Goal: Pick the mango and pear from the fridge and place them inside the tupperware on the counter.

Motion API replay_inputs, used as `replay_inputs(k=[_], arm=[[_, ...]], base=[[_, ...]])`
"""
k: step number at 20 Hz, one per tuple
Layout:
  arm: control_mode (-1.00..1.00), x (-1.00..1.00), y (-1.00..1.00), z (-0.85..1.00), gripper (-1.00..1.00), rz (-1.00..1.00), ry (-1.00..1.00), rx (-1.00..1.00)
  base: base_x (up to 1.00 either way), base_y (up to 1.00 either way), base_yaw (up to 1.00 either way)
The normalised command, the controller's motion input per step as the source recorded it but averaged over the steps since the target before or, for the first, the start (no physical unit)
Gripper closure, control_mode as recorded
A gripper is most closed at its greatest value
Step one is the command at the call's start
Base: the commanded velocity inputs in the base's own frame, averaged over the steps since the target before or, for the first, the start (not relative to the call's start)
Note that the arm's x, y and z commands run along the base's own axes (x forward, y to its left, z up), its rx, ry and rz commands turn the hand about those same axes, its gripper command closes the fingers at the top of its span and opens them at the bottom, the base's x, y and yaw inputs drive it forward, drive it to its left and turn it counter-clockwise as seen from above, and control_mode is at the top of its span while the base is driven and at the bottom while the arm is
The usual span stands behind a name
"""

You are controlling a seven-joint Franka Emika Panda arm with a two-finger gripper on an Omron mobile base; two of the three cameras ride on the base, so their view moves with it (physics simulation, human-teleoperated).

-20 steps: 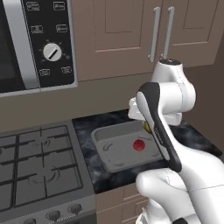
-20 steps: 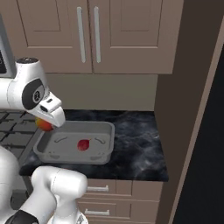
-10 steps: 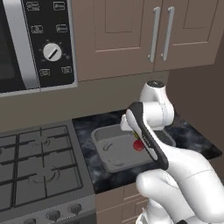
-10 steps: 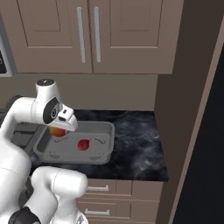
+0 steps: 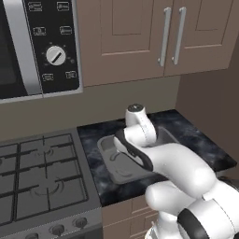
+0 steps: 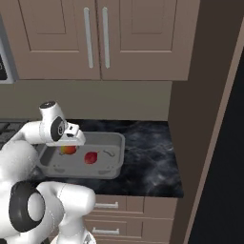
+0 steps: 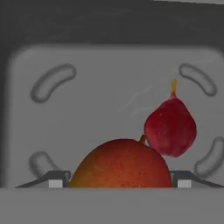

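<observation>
Hand view: the mango, orange-red, sits low between the two dark fingertips, one tip at each of its sides; behind it lies the red pear, stem up in this view, on the grey floor of the tupperware.
Surroundings: the tupperware rests on the black marbled counter; a grey gas stove lies just beside it on one side, a microwave hangs above the stove, and brown wall cabinets with silver bar handles run overhead. The dark edge of the fridge stands at the far right of the right base view, well apart from the container.
In the way: in the left base view the white arm bends over the tupperware and hides most of its inside, fruit included.
Fingers: the gripper is closed to the mango's width, holding the mango low inside the container; whether the fruit touches the floor cannot be told.
Pear: in the right base view the pear lies on the container floor, just beside the held mango and nearer the middle.
Since a second ago: the arm has folded down and the gripper has dropped from above the container's stove-side rim to inside it; the mango came down with it. The pear and the tupperware have kept their places, and the background sits the same, so the base has not driven.
</observation>
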Motion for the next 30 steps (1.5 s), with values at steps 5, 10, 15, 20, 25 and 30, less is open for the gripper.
replay_inputs(k=[5,10,15,20,25,30], arm=[[-1.00,0.44,0.11,-0.60,1.00,0.13,0.06,-0.01],[-1.00,0.19,0.02,-0.50,1.00,0.11,0.00,0.00],[-1.00,0.02,0.00,-0.60,-1.00,0.03,0.00,0.00],[-1.00,0.00,0.00,-0.20,-1.00,0.00,-0.09,0.00],[-1.00,-0.27,0.00,0.09,-1.00,0.00,-0.07,0.00],[-1.00,-0.40,-0.03,0.42,-1.00,0.00,-0.13,0.00]], base=[[0.00,0.00,0.00],[0.00,0.00,0.00],[0.00,0.00,0.00],[0.00,0.00,0.00],[0.00,0.00,0.00],[0.00,0.00,0.00]])
